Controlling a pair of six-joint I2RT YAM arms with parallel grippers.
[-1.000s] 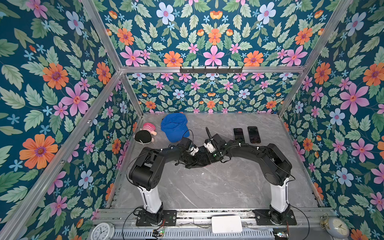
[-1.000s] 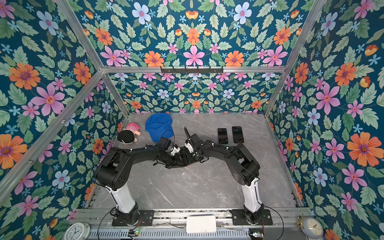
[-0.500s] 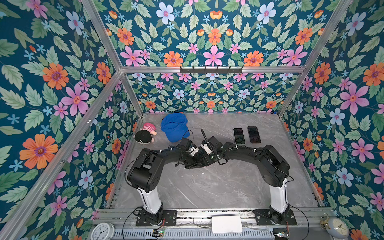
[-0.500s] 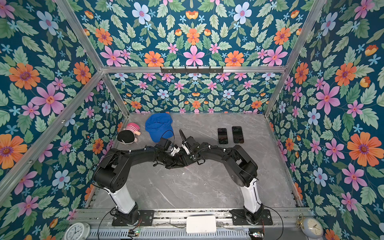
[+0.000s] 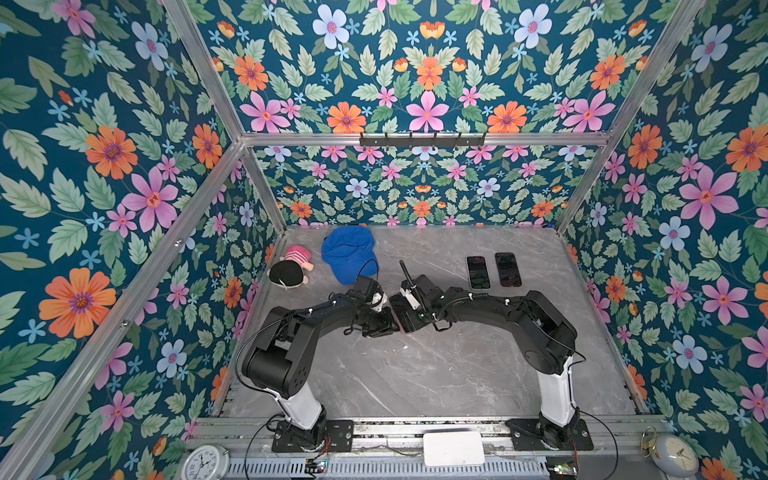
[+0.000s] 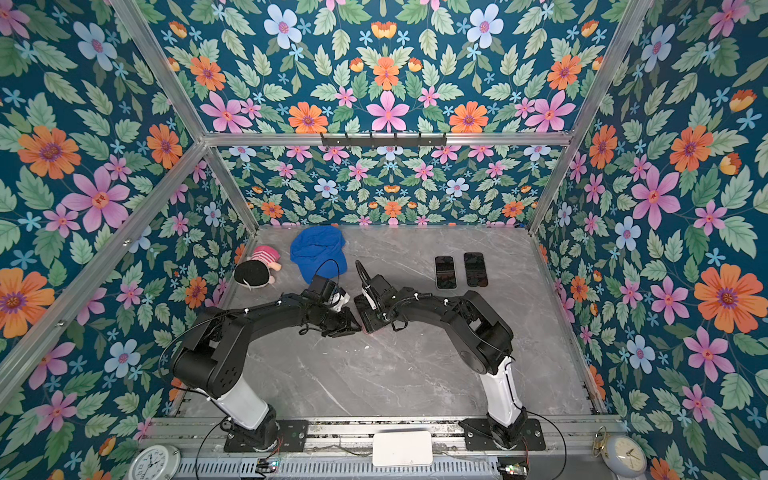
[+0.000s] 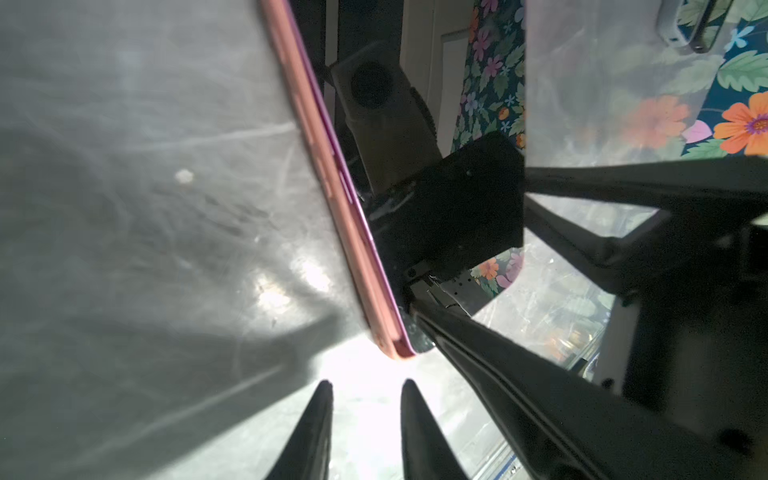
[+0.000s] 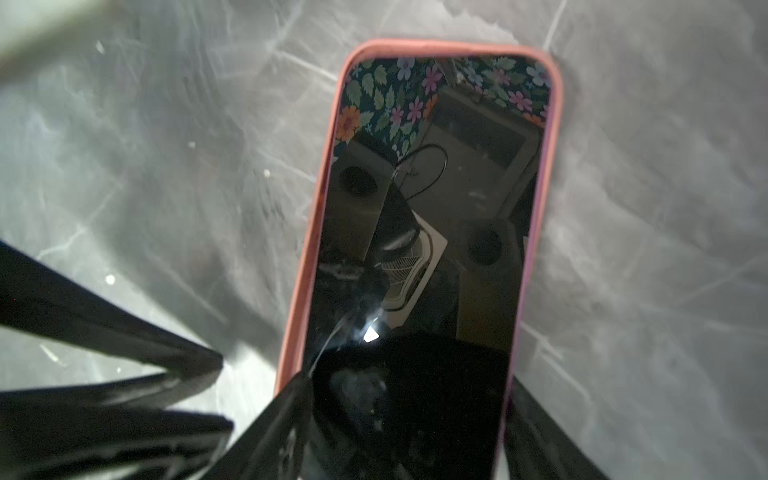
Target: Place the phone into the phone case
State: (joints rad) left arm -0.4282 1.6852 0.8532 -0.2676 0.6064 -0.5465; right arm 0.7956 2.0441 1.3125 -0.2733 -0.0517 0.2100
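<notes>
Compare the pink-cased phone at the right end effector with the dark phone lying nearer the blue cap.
Rim: the black-screened phone in the pink matte case has a pink border; the dark flat phone shows none. Hold: the cased phone sits between the fingers of the right end effector; the dark phone lies untouched on the grey marble table. Both have dark glossy screens and rounded corners.

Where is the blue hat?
In both top views the blue hat lies at the back left of the table, right beside the plush doll.
</notes>
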